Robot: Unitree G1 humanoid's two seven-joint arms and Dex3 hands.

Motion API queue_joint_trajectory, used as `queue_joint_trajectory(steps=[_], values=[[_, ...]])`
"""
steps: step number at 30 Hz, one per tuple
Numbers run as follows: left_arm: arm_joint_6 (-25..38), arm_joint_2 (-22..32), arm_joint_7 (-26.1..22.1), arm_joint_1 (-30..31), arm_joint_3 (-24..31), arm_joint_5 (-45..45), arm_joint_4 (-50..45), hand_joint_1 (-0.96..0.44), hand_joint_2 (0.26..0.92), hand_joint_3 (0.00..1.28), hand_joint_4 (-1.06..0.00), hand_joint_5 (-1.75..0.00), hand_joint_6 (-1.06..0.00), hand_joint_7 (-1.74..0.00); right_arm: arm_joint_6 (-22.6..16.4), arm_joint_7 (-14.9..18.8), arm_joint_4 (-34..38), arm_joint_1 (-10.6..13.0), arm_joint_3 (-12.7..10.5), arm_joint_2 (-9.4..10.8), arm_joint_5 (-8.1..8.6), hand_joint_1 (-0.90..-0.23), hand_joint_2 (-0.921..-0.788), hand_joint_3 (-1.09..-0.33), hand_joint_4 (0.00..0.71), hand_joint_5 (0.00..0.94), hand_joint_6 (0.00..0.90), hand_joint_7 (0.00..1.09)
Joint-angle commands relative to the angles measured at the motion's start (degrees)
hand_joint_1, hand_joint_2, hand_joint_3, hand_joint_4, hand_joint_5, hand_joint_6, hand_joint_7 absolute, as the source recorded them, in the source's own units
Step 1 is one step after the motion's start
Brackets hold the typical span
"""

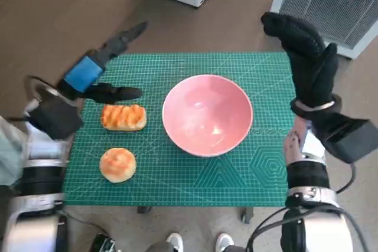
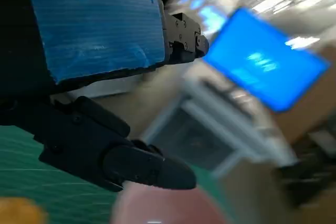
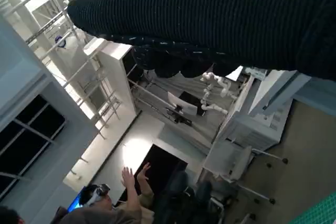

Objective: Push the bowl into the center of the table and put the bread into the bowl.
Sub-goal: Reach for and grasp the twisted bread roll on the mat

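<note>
Fingers of the left hand (image 1: 97, 69) spread empty above the long bread (image 1: 123, 117), pointing sideways; right hand (image 1: 308, 57) open beside the centred bowl (image 1: 207, 114)

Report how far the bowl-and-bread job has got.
Done: the pink bowl sits near the middle of the green mat. In hand: the left hand hovers open over the long bread, gripping nothing. Left: no bread is in the bowl; the round bread lies untouched. The right hand is raised beside the mat.
</note>
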Motion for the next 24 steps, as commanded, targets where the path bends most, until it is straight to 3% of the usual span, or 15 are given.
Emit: queue_joint_trajectory(steps=[1, 14, 24], values=[[16.9, 5.7, -3.7, 0.6, -5.6, 10.8, -10.6, -0.25, 0.699, 0.00, -0.06, 0.00, -0.23, -0.03, 1.1, -1.2, 0.3, 1.9, 0.3, -0.6, -0.59, -0.763, -0.921, -0.640, 0.196, 0.003, 0.282, 0.08], [30.1, 3.2, -6.9, -4.0, -16.9, 19.4, -5.4, -0.26, 0.703, 0.00, -0.05, 0.00, -0.25, -0.01, 1.5, -2.2, 1.1, 1.3, 0.9, -0.6, -1.30, -0.753, -0.921, -0.643, 0.194, 0.001, 0.280, 0.08], [32.6, 0.5, -4.0, -5.9, -24.5, 24.9, 2.4, -0.23, 0.703, 0.00, -0.04, 0.00, -0.24, 0.00, 1.1, -2.9, 1.2, 1.2, 1.5, -0.9, -1.75, -0.750, -0.921, -0.655, 0.193, 0.001, 0.279, 0.08]])
